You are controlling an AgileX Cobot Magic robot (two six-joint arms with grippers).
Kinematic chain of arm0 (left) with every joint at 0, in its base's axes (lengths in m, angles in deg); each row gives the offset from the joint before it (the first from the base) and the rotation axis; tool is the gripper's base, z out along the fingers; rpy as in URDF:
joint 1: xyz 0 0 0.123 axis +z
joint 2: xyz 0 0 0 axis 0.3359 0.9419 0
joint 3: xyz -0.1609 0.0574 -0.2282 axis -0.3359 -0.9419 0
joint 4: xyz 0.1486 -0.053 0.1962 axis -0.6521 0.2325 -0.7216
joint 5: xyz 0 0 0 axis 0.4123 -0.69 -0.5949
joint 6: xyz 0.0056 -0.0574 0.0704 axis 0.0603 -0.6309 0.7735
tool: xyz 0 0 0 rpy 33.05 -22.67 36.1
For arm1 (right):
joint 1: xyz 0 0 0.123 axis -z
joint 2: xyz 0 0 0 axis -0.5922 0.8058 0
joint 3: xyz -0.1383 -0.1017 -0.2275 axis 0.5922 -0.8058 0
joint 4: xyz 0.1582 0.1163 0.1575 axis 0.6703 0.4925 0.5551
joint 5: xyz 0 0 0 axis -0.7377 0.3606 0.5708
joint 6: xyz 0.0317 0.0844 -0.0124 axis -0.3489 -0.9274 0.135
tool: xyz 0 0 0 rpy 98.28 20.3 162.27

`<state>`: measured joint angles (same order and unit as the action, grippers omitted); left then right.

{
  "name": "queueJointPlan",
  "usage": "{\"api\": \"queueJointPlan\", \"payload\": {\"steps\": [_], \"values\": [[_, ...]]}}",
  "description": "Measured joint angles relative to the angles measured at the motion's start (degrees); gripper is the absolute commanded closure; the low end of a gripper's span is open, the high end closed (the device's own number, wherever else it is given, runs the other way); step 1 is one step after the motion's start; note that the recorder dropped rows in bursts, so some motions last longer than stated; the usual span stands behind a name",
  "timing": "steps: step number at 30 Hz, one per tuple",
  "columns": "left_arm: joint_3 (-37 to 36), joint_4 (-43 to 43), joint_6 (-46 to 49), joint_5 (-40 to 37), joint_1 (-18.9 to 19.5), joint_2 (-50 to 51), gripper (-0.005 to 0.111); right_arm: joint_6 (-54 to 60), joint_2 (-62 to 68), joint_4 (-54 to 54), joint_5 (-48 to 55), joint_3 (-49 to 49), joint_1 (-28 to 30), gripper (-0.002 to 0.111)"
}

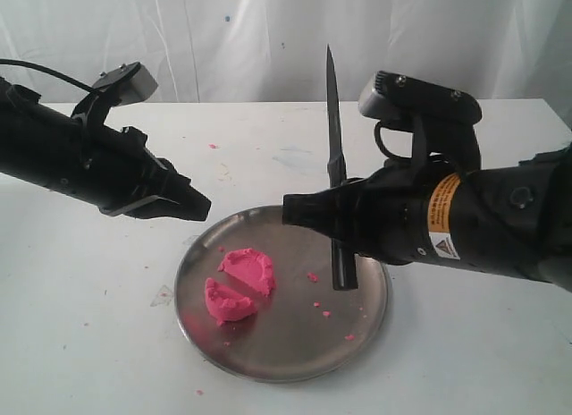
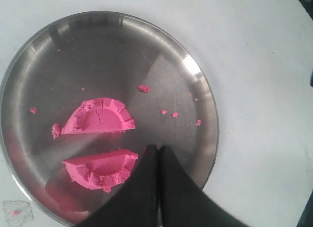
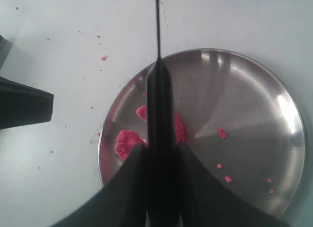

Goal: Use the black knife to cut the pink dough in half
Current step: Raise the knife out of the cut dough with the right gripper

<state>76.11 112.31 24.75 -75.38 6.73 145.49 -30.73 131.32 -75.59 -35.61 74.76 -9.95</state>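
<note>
The pink dough (image 1: pixel 238 284) lies in two half-moon pieces on the steel plate (image 1: pixel 357 330), apart from both grippers. Above the plate, the right gripper (image 1: pixel 304 211) clamps the black knife (image 1: pixel 333 147) by its handle, blade pointing up. The left gripper (image 1: pixel 198 206) hovers over the plate's rim, fingers pressed together, holding nothing.

Right wrist view: black knife (image 3: pixel 159 134) handle covers most of the pink dough (image 3: pixel 126 143); only edges of the two pieces show, gap between them hidden. Blade tip cut off by frame edge. Left gripper (image 3: pixel 24 105) cut off at frame edge. Left wrist view: steel plate (image 2: pixel 195 70) rim cropped along one side, fingers (image 2: pixel 142 192) cover part of the near rim. Exterior view: both arms run out of frame; right gripper (image 1: pixel 308 214) hides the knife's middle and part of the plate.
</note>
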Motion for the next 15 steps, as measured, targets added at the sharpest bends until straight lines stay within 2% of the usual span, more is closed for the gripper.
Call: {"api": "queueJointPlan", "payload": {"steps": [12,14,15], "values": [[0.00,0.00,0.11,0.00,0.00,0.00,0.107,17.86,-6.31,-0.34,4.90,0.00,0.00,0.108],[0.00,0.00,0.11,0.00,0.00,0.00,0.107,25.24,-8.39,3.20,5.12,0.00,0.59,0.108],[0.00,0.00,0.11,0.00,0.00,0.00,0.107,32.34,-9.53,8.93,5.24,0.00,1.89,0.108]]}}
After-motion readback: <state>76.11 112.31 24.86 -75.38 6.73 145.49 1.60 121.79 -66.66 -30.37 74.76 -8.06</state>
